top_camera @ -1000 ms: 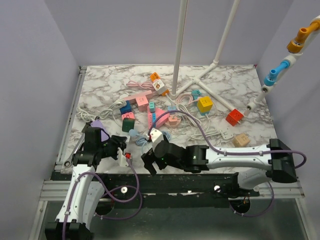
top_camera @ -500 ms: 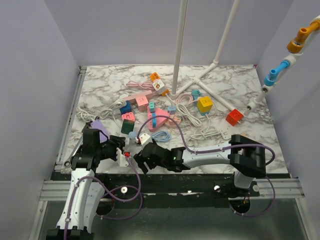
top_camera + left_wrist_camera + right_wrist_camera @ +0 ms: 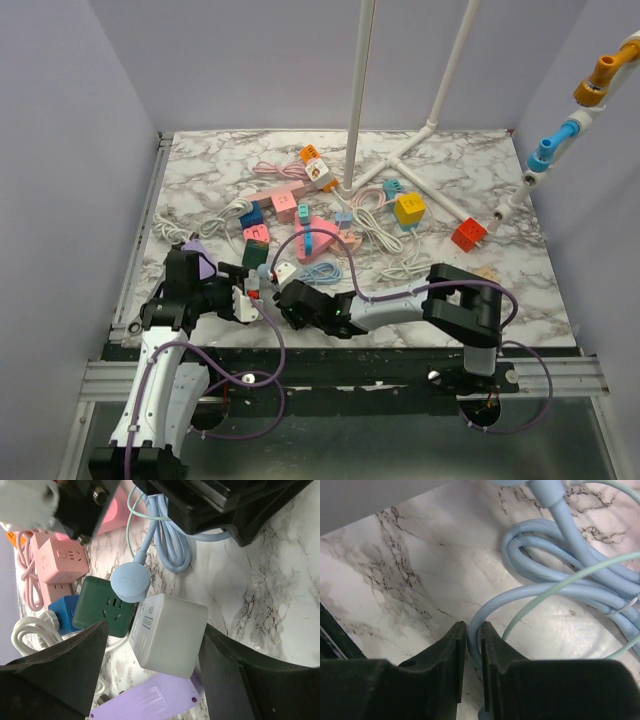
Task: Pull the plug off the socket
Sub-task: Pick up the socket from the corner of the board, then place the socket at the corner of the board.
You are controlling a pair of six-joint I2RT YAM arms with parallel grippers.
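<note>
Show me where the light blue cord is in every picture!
Top external: the light blue cord is a small coil lying low and left of the middle.
Left wrist: top middle, looping down to its round plug.
Right wrist: it fills the right half, and one loop runs in between the right gripper jaws.
Shared landmark: the marble tabletop under the cord in all three.

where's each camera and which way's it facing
top external: above, behind the bases, looking down on the marble table; left arm and right arm show.
left wrist: looks down at a white socket cube; own fingers flank it.
right wrist: close over the light blue cable; own fingers pinch it.
shared: both wrists see that cable.
</note>
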